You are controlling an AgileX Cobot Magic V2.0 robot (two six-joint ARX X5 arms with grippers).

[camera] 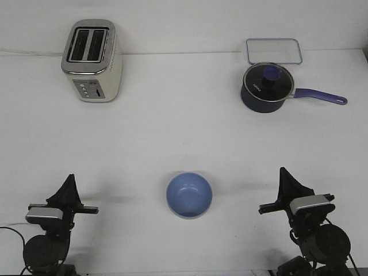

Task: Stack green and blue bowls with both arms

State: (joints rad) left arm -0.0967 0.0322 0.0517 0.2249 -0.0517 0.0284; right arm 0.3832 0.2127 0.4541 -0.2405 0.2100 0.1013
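The periwinkle blue bowl [189, 194] sits upright on the white table, near the front and midway between the arms. A thin pale rim [187, 217] shows under its near edge; I cannot tell whether this is the green bowl, which is otherwise not seen. My left gripper [71, 181] is at the front left, well apart from the bowl, its fingers together in a point and holding nothing. My right gripper [283, 176] is at the front right, also apart from the bowl, fingers together and empty.
A cream and silver toaster [92, 61] stands at the back left. A dark navy lidded saucepan [267, 87] with a purple handle [322, 96] stands at the back right. A clear rectangular lid or tray [274, 50] lies behind it.
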